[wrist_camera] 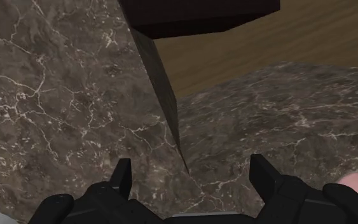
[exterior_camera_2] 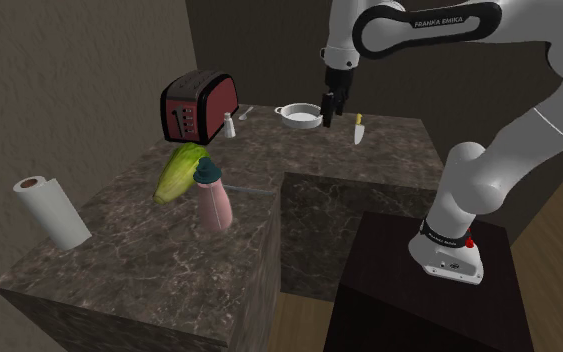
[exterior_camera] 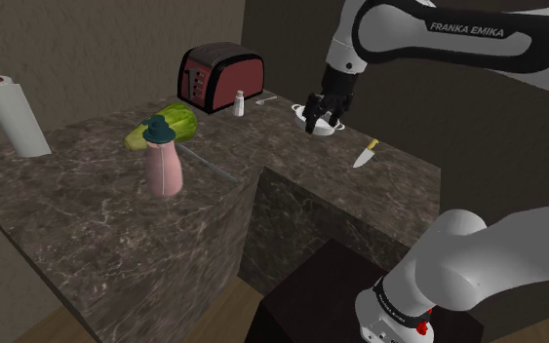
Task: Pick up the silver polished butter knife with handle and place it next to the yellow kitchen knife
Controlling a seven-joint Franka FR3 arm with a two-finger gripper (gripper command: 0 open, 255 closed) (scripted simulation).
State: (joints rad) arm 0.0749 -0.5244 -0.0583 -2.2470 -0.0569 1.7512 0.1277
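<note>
A slim silver utensil (exterior_camera: 265,97) (exterior_camera_2: 246,113), which is not the butter knife, lies at the back of the dark marble counter between the salt shaker (exterior_camera: 239,102) and the white bowl (exterior_camera: 329,130). The yellow-handled kitchen knife (exterior_camera: 365,154) (exterior_camera_2: 358,129) lies near the counter's edge, toward the shoulder view's right. My gripper (exterior_camera: 316,122) (exterior_camera_2: 326,108) (wrist_camera: 190,167) hangs open above the counter, in front of the bowl and apart from both knives. Nothing is between its fingers.
A red toaster (exterior_camera: 221,73), a green leafy vegetable (exterior_camera: 170,125), a pink spray bottle (exterior_camera: 163,164) and a paper towel roll (exterior_camera: 14,115) stand on the counter. The butter knife, a thin grey strip (exterior_camera: 211,166), lies beside the bottle. The counter has an inner corner (wrist_camera: 171,121) over wooden floor.
</note>
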